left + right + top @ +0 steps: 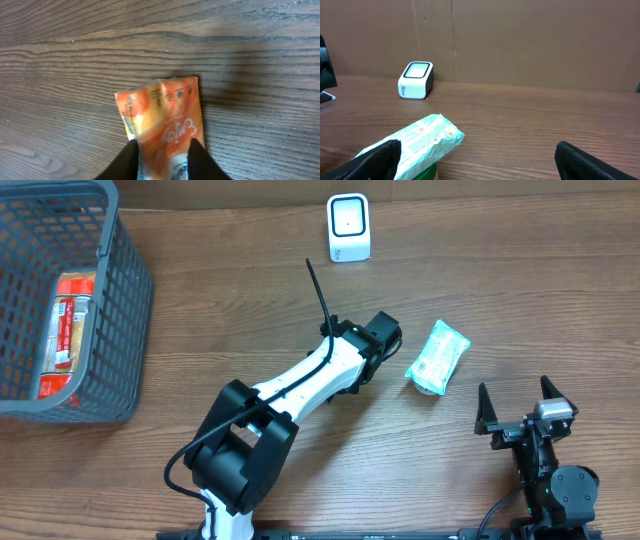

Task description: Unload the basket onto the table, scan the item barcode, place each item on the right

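Note:
An orange snack packet (162, 115) lies low over the wooden table, its near end between the black fingers (125, 162) of my left gripper (165, 161), which press on both its sides. From overhead the left gripper (384, 338) points right at mid-table and hides the packet. The white barcode scanner (349, 228) stands at the table's far edge, well behind it, and appears again in the right wrist view as the scanner (416, 80). My right gripper (525, 408) rests near the front right, open and empty.
A pale green packet (437, 357) lies just right of the left gripper and in front of the right one; this green packet (417, 142) rests on something green. A grey plastic basket (125, 310) at the far left holds red-orange packets (70, 320).

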